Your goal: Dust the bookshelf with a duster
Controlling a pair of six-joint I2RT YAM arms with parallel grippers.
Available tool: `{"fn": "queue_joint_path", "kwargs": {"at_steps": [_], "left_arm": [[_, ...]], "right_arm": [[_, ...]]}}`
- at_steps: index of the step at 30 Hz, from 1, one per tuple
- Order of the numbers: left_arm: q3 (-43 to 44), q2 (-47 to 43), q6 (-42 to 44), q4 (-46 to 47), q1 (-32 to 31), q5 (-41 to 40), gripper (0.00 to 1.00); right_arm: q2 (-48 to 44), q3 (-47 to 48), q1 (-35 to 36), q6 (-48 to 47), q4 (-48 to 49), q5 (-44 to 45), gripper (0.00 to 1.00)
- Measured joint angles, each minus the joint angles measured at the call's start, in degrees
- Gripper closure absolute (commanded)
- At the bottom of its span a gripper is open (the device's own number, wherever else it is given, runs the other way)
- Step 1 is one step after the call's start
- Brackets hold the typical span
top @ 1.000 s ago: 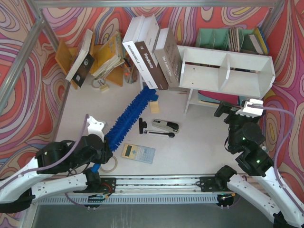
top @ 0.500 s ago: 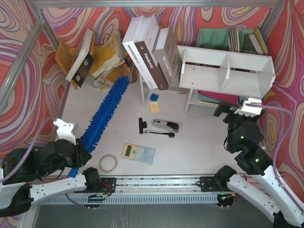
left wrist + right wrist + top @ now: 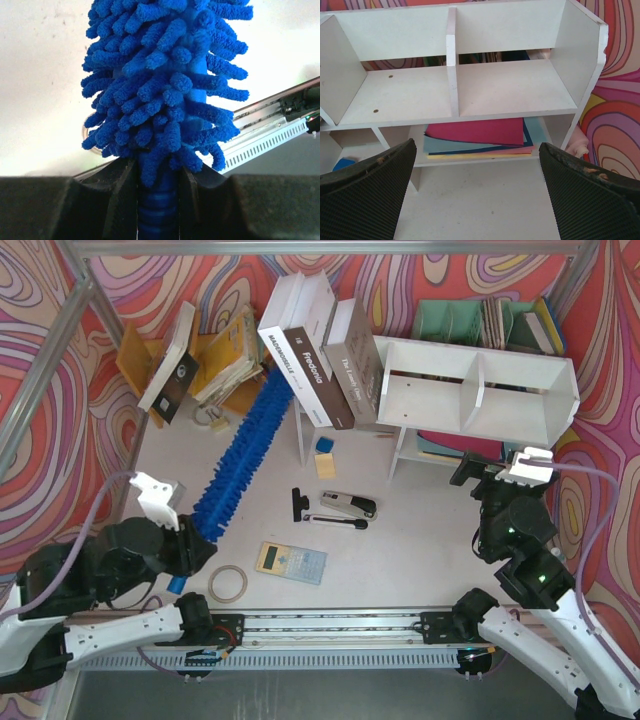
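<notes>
My left gripper [image 3: 185, 558] is shut on the blue handle of the duster [image 3: 243, 454], at the near left of the table. Its fluffy blue head slants up and away, with the tip near the leaning books. In the left wrist view the duster [image 3: 165, 85] fills the frame, its ribbed handle clamped between my fingers [image 3: 111, 200]. The white bookshelf [image 3: 480, 390] stands at the far right, with two upper compartments and coloured paper on its lower level. My right gripper [image 3: 478, 472] is open and empty just in front of it, facing the bookshelf [image 3: 470, 90].
Large books [image 3: 320, 350] lean against the shelf's left end. An orange rack with books [image 3: 205, 365] stands far left, and a teal organizer [image 3: 480, 322] behind the shelf. A stapler [image 3: 348, 504], a black clip [image 3: 299, 505], a calculator [image 3: 291, 562] and a tape roll [image 3: 228, 584] lie mid-table.
My left arm has swung the duster, first to the left and then back a little right, with its head now pointing at the leaning books. The right arm has barely moved.
</notes>
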Motion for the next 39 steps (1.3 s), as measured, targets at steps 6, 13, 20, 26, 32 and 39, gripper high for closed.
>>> {"fn": "queue_joint_path", "kwargs": {"at_steps": [6,13,20,26,32,39], "left_arm": [[-2.71,2.19,2.73,9.79,0.07,-1.01,1.00],[-9.64,3.13,2.67,18.58,0.11,-4.04,1.00],[-16.50,2.21,0.70,24.24,0.09,-6.88,1.00],[-17.46,0.94,0.09,25.46,0.04,-9.07,1.00],[-17.53,0.96,0.37,26.84,0.00,-10.64,1.00],[-17.53,0.98,0.76,29.68,0.02,-12.52,1.00]], "right_arm": [[-0.07,0.00,0.00,0.00,0.02,0.00,0.01],[-1.16,0.00,0.00,0.00,0.02,0.02,0.01],[-1.29,0.00,0.00,0.00,0.00,-0.02,0.01],[-1.29,0.00,0.00,0.00,0.00,-0.04,0.01],[-1.29,0.00,0.00,0.02,0.00,-0.04,0.01],[-1.29,0.00,0.00,0.02,0.00,-0.04,0.01]]}}
